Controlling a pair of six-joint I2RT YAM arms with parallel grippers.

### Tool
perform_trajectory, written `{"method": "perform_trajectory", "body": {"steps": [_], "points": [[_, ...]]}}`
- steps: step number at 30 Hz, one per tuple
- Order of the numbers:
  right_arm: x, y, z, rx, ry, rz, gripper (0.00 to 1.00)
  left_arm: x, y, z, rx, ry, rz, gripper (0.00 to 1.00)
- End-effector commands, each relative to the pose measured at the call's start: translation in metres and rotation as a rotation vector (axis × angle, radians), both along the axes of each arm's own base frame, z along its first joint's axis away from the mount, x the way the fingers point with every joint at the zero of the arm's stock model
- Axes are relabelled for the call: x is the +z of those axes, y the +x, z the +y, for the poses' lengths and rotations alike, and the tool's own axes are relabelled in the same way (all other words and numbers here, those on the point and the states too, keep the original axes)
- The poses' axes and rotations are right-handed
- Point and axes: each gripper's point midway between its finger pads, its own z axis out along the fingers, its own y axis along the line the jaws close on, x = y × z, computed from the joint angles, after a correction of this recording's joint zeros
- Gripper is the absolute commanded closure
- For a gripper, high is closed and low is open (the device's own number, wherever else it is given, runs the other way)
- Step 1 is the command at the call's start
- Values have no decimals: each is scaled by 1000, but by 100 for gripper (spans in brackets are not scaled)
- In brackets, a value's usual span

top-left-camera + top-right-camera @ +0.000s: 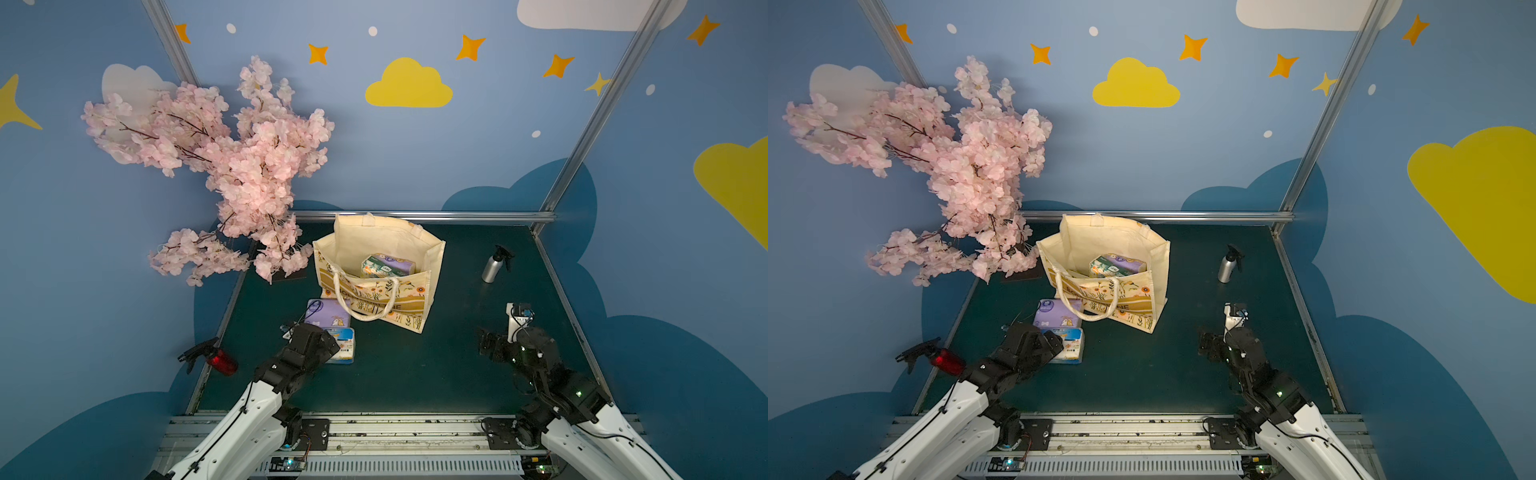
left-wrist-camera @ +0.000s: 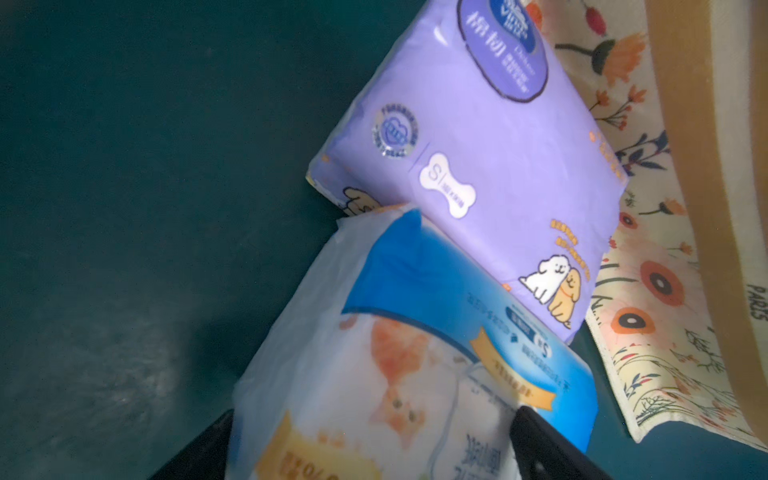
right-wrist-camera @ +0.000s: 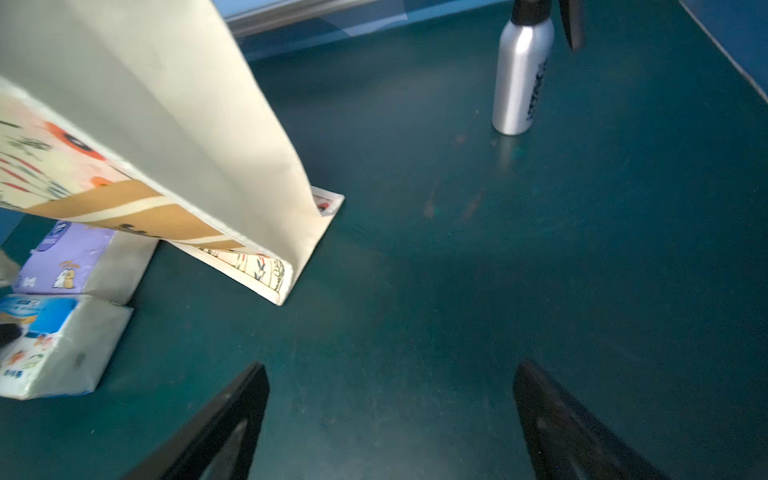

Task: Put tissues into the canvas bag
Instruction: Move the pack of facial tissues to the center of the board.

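Observation:
The canvas bag [image 1: 432, 266] [image 1: 1154, 266] stands open at the back middle of the table, with a purple and a green-printed pack of tissues [image 1: 388, 266] [image 1: 1117, 266] inside. A purple pack [image 1: 328, 313] [image 2: 498, 137] [image 3: 66, 257] lies on the table against the bag's front. Just in front of it lies a white pack with a blue top and an orange cat print [image 1: 343, 347] [image 2: 374, 353] [image 3: 54, 345]. My left gripper [image 1: 328, 340] [image 2: 374, 415] is open, its fingers straddling that white pack. My right gripper [image 1: 488, 345] [image 3: 392, 365] is open and empty over bare table.
A silver spray bottle [image 1: 492, 266] [image 3: 521, 75] stands at the back right. A red spray bottle [image 1: 216, 357] lies off the table's left edge. A pink blossom tree [image 1: 232, 174] overhangs the back left corner, beside the bag. The bag's rope handle [image 1: 370, 303] droops forward.

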Motion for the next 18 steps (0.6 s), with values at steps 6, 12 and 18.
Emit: {"method": "perform_trajectory", "body": {"steps": [6,12,18], "points": [[-65,-19,27,-4,328,170,9,3,0,-27,-158,-39,-30,0],[-90,-30,47,47,428,256,10,2,1,-60,-299,-56,-4,0],[-95,-36,58,83,425,318,10,15,7,-106,-418,-101,-27,0]]}}
